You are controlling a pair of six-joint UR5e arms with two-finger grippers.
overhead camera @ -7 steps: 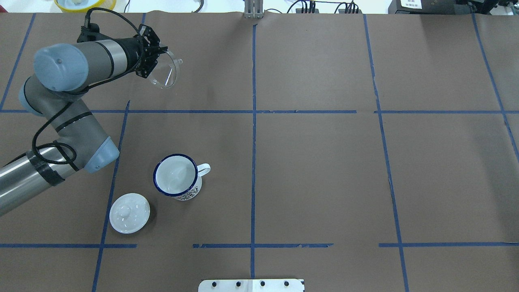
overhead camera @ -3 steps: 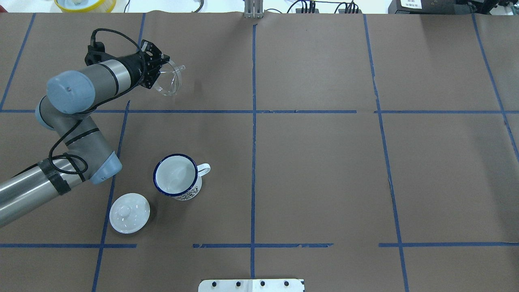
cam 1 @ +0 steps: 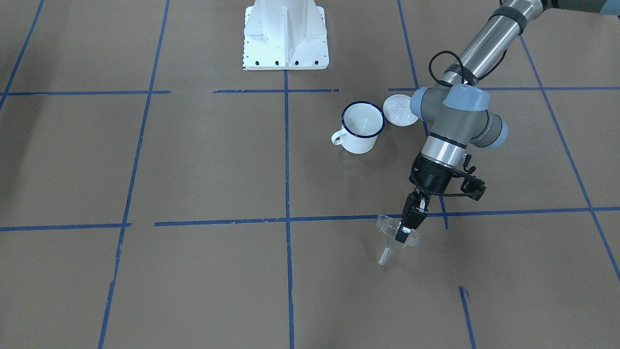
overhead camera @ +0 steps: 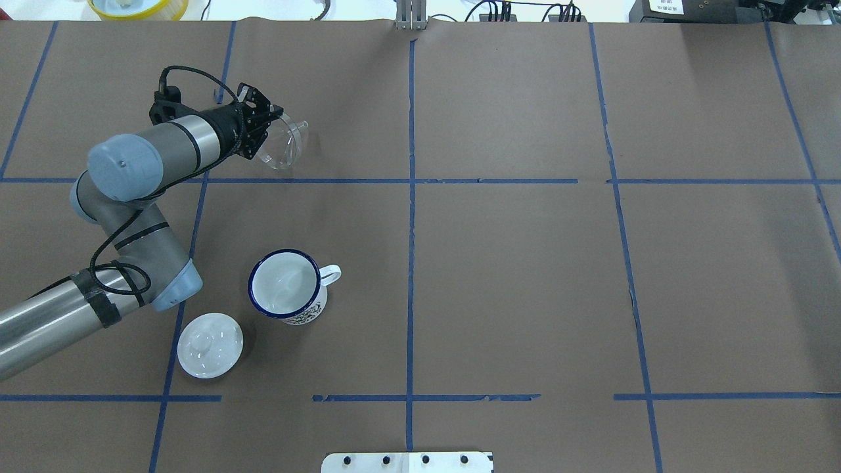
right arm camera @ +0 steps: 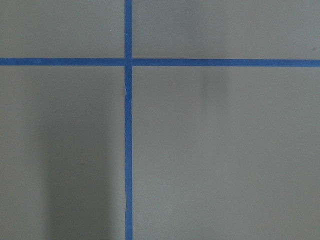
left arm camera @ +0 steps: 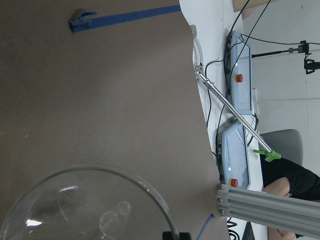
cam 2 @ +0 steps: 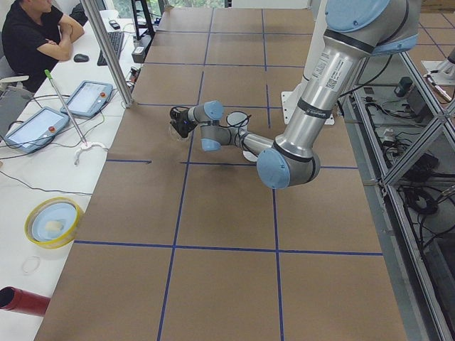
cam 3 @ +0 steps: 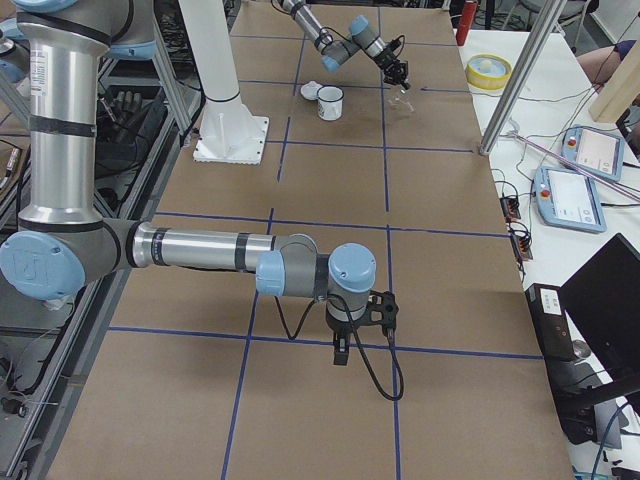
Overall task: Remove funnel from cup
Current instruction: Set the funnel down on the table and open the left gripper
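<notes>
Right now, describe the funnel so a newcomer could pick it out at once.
On the brown taped table, follow the left arm out to its end effector, beyond the white mug and lid. The funnel is pinched there by its rim. Unlike those opaque white pieces, it is clear, with a wide round mouth and short spout.

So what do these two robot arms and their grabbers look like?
Both are alike. The left arm is a chain of shiny silver tubes and grey joints with pale blue round caps. A black cable loops along it, strapped on with black bands. Its left gripper is small, black and two-fingered. The right arm and right gripper look the same.
</notes>
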